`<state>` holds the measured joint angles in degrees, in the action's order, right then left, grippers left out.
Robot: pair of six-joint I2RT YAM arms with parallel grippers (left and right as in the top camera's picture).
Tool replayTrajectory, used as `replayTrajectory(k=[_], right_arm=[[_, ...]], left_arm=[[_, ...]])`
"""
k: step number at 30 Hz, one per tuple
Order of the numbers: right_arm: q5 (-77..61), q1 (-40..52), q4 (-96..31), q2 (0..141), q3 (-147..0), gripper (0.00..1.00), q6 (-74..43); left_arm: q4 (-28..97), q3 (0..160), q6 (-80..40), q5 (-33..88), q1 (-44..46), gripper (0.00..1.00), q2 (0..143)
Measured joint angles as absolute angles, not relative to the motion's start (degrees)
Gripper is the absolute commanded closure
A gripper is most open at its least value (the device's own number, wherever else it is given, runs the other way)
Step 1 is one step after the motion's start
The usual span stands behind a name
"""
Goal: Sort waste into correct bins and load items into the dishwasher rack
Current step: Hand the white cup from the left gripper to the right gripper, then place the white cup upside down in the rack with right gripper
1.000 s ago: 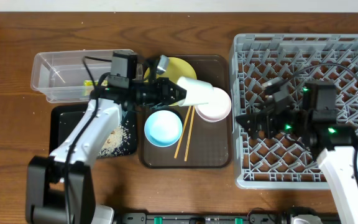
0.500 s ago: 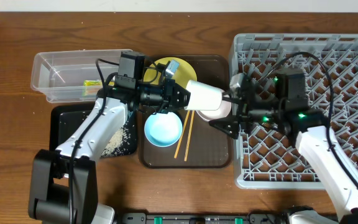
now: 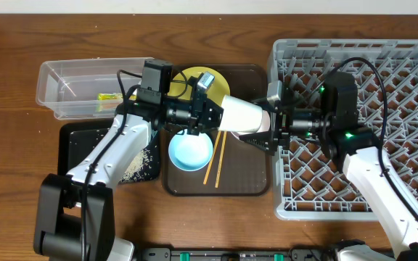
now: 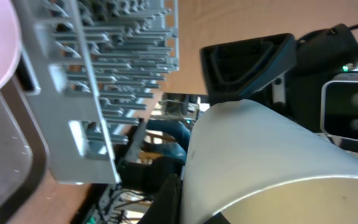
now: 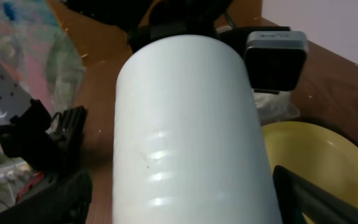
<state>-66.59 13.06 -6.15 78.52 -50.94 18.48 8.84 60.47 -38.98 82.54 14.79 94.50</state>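
Overhead: left gripper (image 3: 210, 114) clamps cup (image 3: 242, 116) sideways, base toward 3 o'clock. This reads as a handover. Right gripper (image 3: 271, 125) straddles the base, jaws spread, contact unclear; rack (image 3: 412, 58) beyond.

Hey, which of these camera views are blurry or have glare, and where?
Overhead: sharp and evenly lit throughout. Right wrist: the cup fills the frame, with glare streaks on its side; the background at left is blurred. Left wrist: the cup is close and soft, the rack behind it sharper.

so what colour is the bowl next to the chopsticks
Light blue. The bowl shows best in the overhead view, just left of the chopsticks.
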Motion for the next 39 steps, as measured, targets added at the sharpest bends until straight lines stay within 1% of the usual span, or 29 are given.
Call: replayTrajectory(k=[3, 7, 10, 15, 23, 25, 26, 27, 29, 31, 32, 33, 35, 39], right_arm=[[-66.92, 13.41, -6.13, 78.52, -50.94, 0.16, 18.41], [-67.11, 13.41, -5.08, 78.52, -50.94, 0.23, 18.44], [-67.13, 13.41, -4.16, 78.52, -50.94, 0.24, 18.26], [-67.40, 13.41, -3.84, 78.52, -50.94, 0.35, 18.31], [-67.53, 13.41, -3.86, 78.52, -50.94, 0.43, 18.17], [-67.53, 13.41, -3.84, 78.52, -50.94, 0.43, 18.20], [-67.53, 13.41, -3.86, 78.52, -50.94, 0.42, 18.20], [-67.48, 13.41, -3.95, 78.52, -50.94, 0.44, 18.20], [-67.09, 13.41, -4.32, 78.52, -50.94, 0.46, 17.98], [-65.60, 13.41, -5.17, 78.52, -50.94, 0.50, 16.95], [-64.10, 13.41, -5.85, 78.52, -50.94, 0.54, 16.14], [-62.92, 13.41, -6.37, 78.52, -50.94, 0.57, 15.57], [-59.92, 13.21, -7.84, 78.52, -50.94, 0.58, 14.17], [-53.15, 12.14, -10.94, 78.50, -50.94, 0.60, 11.81]], left_arm=[[8.82, 60.47, -39.24, 83.68, 14.79, 0.94, 94.50], [8.82, 60.47, -39.31, 84.12, 14.92, 0.94, 94.50], [8.80, 60.47, -39.44, 84.20, 15.11, 0.94, 94.50], [8.80, 60.47, -39.70, 84.33, 15.29, 0.94, 94.50], [8.80, 60.47, -39.68, 84.53, 15.29, 0.92, 94.50], [8.78, 60.47, -39.66, 84.53, 15.27, 0.88, 94.50], [8.69, 60.47, -39.75, 84.55, 15.29, 0.83, 94.50], [8.62, 60.47, -39.66, 84.53, 15.29, 0.79, 94.50], [8.51, 60.47, -39.16, 84.23, 15.29, 0.65, 94.50], [8.60, 60.47, -38.02, 82.96, 15.42, 0.58, 94.50], [8.73, 60.47, -37.19, 81.71, 15.44, 0.55, 94.50], [9.08, 60.47, -36.51, 79.96, 15.49, 0.55, 94.50], [10.83, 60.47, -34.81, 74.78, 15.49, 0.55, 94.50], [13.96, 60.47, -30.57, 63.66, 15.33, 0.50, 94.50]])
